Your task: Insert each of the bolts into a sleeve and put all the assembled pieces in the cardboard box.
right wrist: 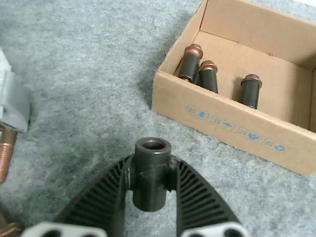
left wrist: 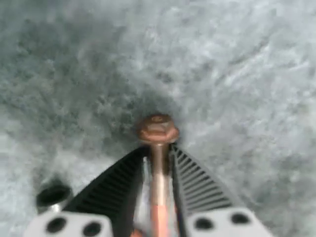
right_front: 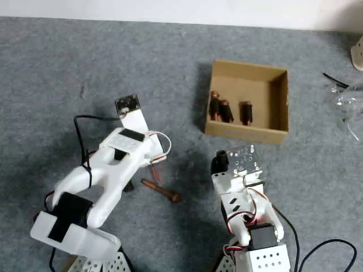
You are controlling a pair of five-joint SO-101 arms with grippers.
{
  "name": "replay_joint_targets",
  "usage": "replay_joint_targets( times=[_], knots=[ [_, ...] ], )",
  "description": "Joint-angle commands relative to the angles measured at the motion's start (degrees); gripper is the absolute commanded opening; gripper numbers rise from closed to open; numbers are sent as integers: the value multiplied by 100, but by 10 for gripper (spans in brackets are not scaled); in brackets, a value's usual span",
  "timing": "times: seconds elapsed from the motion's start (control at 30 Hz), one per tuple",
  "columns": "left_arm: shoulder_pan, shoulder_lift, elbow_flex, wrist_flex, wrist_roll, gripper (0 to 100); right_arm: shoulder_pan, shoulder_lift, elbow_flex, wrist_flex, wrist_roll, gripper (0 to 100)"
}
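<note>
Left wrist view: the left gripper (left wrist: pixel 159 155) is clamped on a bolt (left wrist: pixel 158 131), its head poking out beyond it; the right gripper (right wrist: pixel 151 165) grips a black sleeve (right wrist: pixel 152 182) near the cardboard box (right wrist: pixel 222 126), which holds three assembled pieces (right wrist: pixel 208 76); a second bolt (right_front: pixel 160 189) lies on the grey carpet (right_front: pixel 68 68) between the arms.

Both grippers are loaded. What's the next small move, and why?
Probably bring the bolt in the left gripper toward the sleeve in the right gripper and line it up with the open bore: each gripper grips its part, and the two parts are apart, not yet joined.
</note>
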Motion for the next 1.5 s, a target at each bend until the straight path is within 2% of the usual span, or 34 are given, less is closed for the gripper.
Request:
replay_joint_targets(
  times=[0.0, 0.17, 0.37, 0.8, 0.97, 1.07, 1.27, 1.33, 1.47],
  knots=[
    [-374, 84, -92, 35, -35, 3, 66, 13, 347, -207, 53, 4],
    [-347, 57, -101, 193, -62, 5, 66, 13, 356, -207, 53, 4],
    [-347, -804, 171, 193, -738, 5, 66, 13, 356, -207, 53, 4],
    [-330, -5499, 2325, 167, -747, 5, 48, 13, 356, -224, 62, 4],
    [-330, -7380, 3169, 167, -1240, 5, 40, 13, 347, -224, 62, 4],
    [-338, -8426, 3644, 167, -1301, 5, 40, 13, 347, -259, 62, 4],
    [-338, -10343, 4321, 185, -1301, 5, -382, 13, 760, -963, 62, 4],
    [-347, -10809, 4488, 167, -1301, 5, -593, 13, 866, -963, 62, 4],
    [-338, -10607, 4479, 53, -1301, 5, -1200, 13, 866, -989, 62, 4]
  ],
)
